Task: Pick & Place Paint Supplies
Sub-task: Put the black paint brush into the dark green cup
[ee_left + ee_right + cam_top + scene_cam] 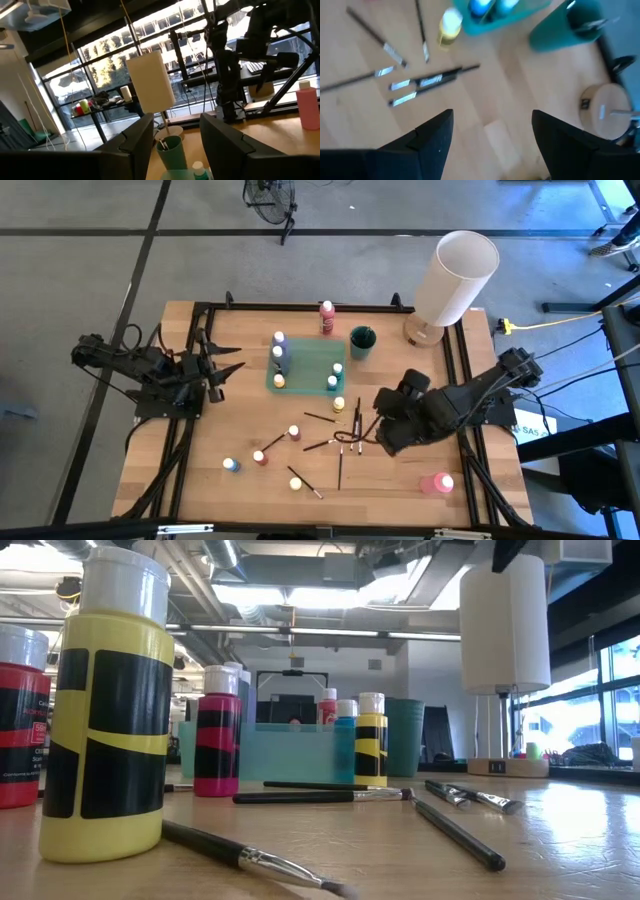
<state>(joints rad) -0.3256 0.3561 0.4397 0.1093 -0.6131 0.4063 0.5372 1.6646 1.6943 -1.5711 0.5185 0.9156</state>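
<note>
Inspector: Grippers' condition?
Aide: Right gripper (381, 442) hangs spread and empty above the scattered brushes (340, 442). Left gripper (232, 366) waits parted, empty, beside the teal tray (308, 357) holding paint bottles (279, 340).

From my remote seat: grey floor (120, 240) with dark seams around the wooden table (180, 470). Exposed ducts and ceiling lights (320, 595) overhead. Large windows (165, 30), bright daylight; a standing fan (272, 198) on the far side.

Bright window backlight glares behind the white cylinder (150, 82); brushes (420, 82) smear with motion blur; near yellow bottle (105, 710) looms soft.
</note>
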